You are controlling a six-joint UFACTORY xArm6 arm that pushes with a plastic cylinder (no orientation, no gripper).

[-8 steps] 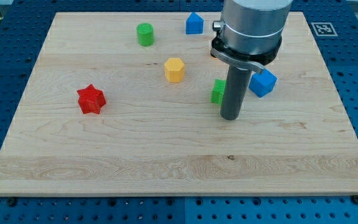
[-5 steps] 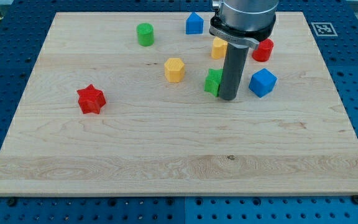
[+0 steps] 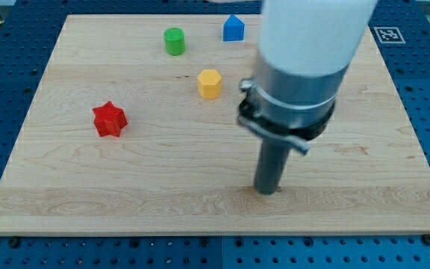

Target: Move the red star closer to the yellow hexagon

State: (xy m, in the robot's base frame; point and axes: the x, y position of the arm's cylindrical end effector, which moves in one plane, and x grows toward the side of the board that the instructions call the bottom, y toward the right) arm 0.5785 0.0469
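The red star (image 3: 110, 119) lies at the view's left on the wooden board (image 3: 125, 179). The yellow hexagon (image 3: 210, 83) stands to its upper right, well apart from it. My tip (image 3: 267, 190) rests on the board near the view's bottom, right of centre, far to the right of the red star and below the yellow hexagon. It touches no block. The arm's body hides the blocks behind it.
A green cylinder (image 3: 174, 41) and a blue house-shaped block (image 3: 234, 28) stand near the board's top edge. The arm's wide body (image 3: 304, 67) covers the board's upper right part.
My tip has moved from beside the green block toward the view's bottom. The arm now hides the green, blue, red and yellow blocks at the right. The red star and yellow hexagon have not moved.
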